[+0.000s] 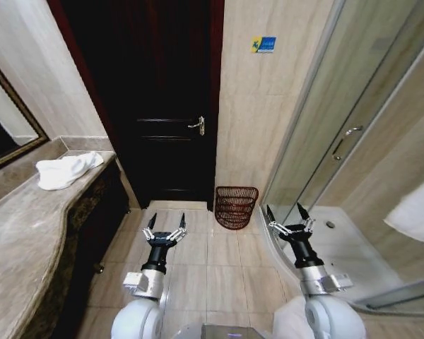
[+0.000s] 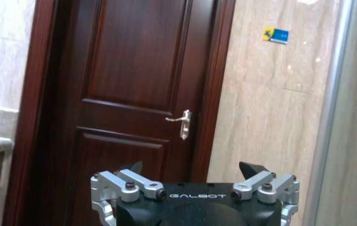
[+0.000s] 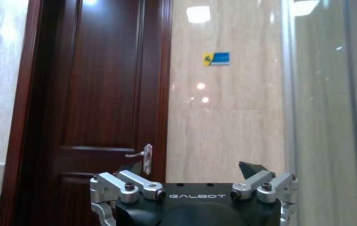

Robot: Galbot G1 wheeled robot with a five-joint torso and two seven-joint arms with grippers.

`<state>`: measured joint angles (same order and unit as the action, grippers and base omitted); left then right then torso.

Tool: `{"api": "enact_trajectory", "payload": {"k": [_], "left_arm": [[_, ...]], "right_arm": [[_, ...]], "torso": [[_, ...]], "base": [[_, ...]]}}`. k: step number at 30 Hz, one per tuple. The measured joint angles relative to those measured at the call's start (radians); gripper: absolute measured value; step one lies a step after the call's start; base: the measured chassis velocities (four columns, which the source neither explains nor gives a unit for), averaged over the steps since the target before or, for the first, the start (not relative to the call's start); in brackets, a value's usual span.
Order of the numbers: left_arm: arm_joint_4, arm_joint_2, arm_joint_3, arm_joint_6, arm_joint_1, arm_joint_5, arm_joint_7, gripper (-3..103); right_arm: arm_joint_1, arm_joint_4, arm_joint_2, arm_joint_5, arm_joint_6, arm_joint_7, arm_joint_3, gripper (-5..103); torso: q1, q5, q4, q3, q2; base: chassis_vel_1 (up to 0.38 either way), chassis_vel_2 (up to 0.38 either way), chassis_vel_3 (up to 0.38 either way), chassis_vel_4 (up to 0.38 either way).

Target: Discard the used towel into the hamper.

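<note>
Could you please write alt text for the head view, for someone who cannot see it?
A white towel lies on the marble counter at left, while the dark red-brown hamper stands on the tiled floor beside the closed door. The left gripper and right gripper are both open and empty.

We read "GALBOT" in pale caps on the black body of the left gripper (image 2: 196, 172), just below the jaws, in the left wrist view. Same word, same spot, on the right gripper (image 3: 195, 171) in the right wrist view. Beyond that, a small sign (image 1: 263, 44) sat high on the beige wall tile, just right of the dark door frame: yellow left part w/ a dark mark, blue right part w/ white print. We saw it in all 3 views, but its print was too small to read. No other text, nos. or brands legible.
</note>
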<state>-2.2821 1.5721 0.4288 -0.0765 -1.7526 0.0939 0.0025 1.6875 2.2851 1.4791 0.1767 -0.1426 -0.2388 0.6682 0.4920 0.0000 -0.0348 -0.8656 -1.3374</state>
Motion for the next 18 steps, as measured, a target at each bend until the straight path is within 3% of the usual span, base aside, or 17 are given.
{"api": "enact_trajectory", "payload": {"k": [8, 18], "left_arm": [[-0.029, 0.036, -0.012, -0.046, -0.049, -0.028, -0.033, 100], [-0.072, 0.036, 0.009, -0.043, -0.056, -0.030, -0.064, 100]], "right_arm": [[-0.001, 0.014, -0.007, -0.009, -0.040, -0.019, -0.020, 100], [-0.007, 0.042, -0.010, -0.014, -0.078, 0.013, -0.026, 100]], "torso": [[0.000, -0.0003, -0.0005, 0.000, 0.000], [0.001, -0.0006, 0.0000, 0.000, 0.001]], "base": [[-0.199, 0.212, 0.199, -0.197], [-0.144, 0.154, 0.129, -0.149]]}}
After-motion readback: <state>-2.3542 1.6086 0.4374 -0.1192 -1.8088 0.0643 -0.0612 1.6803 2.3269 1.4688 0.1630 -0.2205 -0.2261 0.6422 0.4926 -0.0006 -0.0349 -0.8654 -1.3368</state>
